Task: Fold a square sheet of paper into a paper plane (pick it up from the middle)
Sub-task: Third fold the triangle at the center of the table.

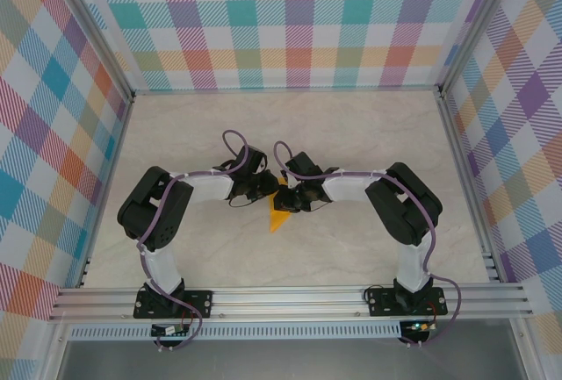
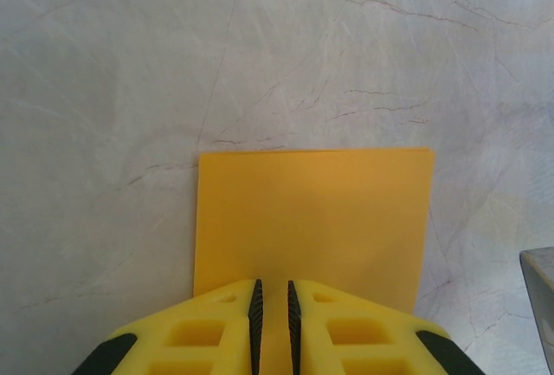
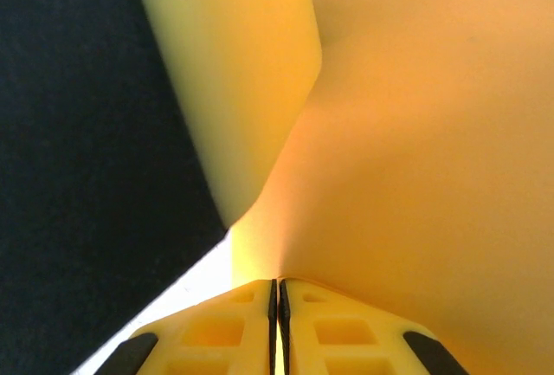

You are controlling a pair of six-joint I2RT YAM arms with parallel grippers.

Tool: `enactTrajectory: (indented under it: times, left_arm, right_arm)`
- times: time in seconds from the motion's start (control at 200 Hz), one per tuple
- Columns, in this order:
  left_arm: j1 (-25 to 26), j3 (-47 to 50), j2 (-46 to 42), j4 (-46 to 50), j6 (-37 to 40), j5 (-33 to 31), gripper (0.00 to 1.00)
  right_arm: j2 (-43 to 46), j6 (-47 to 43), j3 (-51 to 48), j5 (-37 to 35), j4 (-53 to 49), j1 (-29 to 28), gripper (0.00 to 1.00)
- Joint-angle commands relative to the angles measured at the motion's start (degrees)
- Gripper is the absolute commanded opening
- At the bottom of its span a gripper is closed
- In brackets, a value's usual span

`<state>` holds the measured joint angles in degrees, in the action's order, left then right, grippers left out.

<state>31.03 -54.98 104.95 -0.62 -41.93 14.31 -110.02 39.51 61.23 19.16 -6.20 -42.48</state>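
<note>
Thin, smooth orange-yellow paper [image 1: 279, 219], folded with curved flaps. Pointed tip and long axis run toward the marbled table's [image 1: 369, 134] near edge. Left gripper [image 2: 273, 288] is slightly open over it and right gripper [image 3: 274, 287] is pinched on it.

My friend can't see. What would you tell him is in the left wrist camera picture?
The left gripper, yellow with black pads, is slightly open over a flat orange-yellow paper. Behind it lies a pale, marbled table.
</note>
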Motion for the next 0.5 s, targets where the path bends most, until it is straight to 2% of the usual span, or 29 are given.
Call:
enactTrajectory:
  times: [0.0, 0.335, 0.495]
  left_arm:
    - [-0.35, -0.83, -1.47, 1.34, 0.93, 1.58, 0.18]
    - [-0.35, -0.77, -2.84, 1.33, 0.45, 1.45, 0.18]
    - [-0.57, 0.86, -6.84, 1.87, -1.33, -1.96, 0.19]
  right_arm:
    - [0.24, -1.97, -0.06, 1.47, -1.75, -0.1, 0.12]
    - [-0.29, -2.22, -0.15, 1.63, -1.79, -0.06, 0.12]
    - [-0.88, -1.87, 0.29, 1.5, -1.67, -0.06, 0.12]
